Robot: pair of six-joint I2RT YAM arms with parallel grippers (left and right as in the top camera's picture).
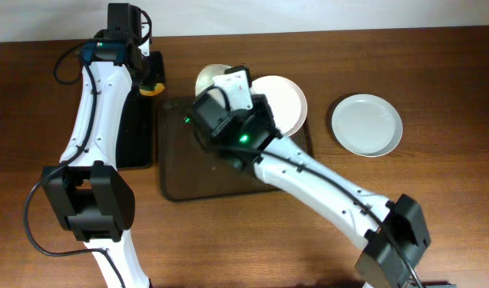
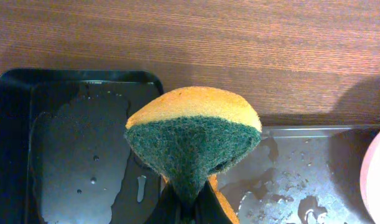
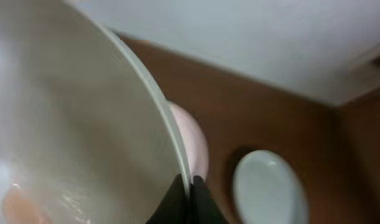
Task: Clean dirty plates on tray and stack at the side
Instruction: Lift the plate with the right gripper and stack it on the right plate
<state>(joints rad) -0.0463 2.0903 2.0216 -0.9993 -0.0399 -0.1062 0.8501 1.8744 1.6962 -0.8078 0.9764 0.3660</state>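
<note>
Between the dark fingertips of my right gripper sits the thin rim of a white plate, and the jaws are pressed together on it. This held plate is tilted steeply, more on its edge than flat, and it fills the left half of the right wrist view. Low on its inner face I see a pale orange smear. Just behind its rim shows the second plate, which in the overhead view lies at the far right corner of the brown tray, with its edge reaching over the tray's rim. Farther to the right, well apart from the tray, the third plate lies flat on the wooden table and looks clean. My left gripper is clamped on a sponge, yellow-orange on one side and with a dark green scouring pad on the other. The fingers squeeze its lower end, so it spreads like a fan above them. Under the sponge, the glossy black tray is at the left with water drops on it, and the brown tray is at the right, also wet. From overhead, this left hand is over the far end of the black tray, beside the far left corner of the brown tray, near to the held plate but apart from it.
</note>
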